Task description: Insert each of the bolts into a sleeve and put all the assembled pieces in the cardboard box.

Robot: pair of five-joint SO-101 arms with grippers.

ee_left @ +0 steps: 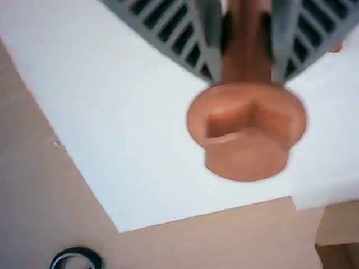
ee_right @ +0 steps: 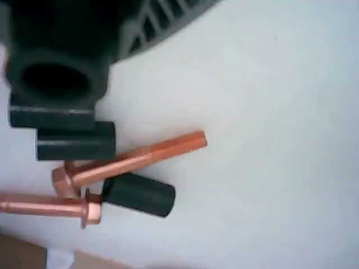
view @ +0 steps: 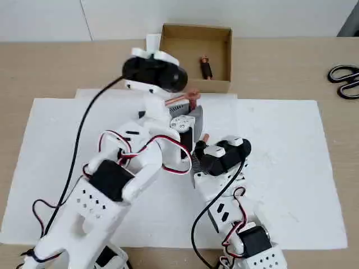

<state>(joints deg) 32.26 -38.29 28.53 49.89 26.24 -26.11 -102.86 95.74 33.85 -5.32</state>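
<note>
L hand (ee_left: 247, 59) is pinched on a copper bolt (ee_left: 247, 129) by the shank, head sticking out, just near of the cardboard box (view: 185, 53). One assembled piece (view: 206, 68) lies inside the box. R hand (view: 196, 158), mid-sheet, grips a black sleeve (ee_right: 53, 81) above the white sheet (view: 291, 157) on the counter (view: 39, 67). Loose under it: short sleeve (ee_right: 76, 141), angled bolt (ee_right: 134, 158), second sleeve (ee_right: 139, 194), second bolt (ee_right: 45, 206). Scissors (view: 345, 78) lie far right.

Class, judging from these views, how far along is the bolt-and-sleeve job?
Done: one assembled piece lies in the cardboard box. In hand: left gripper clamps a bolt; right gripper holds a sleeve. Left: two loose bolts and loose sleeves on the paper.
</note>
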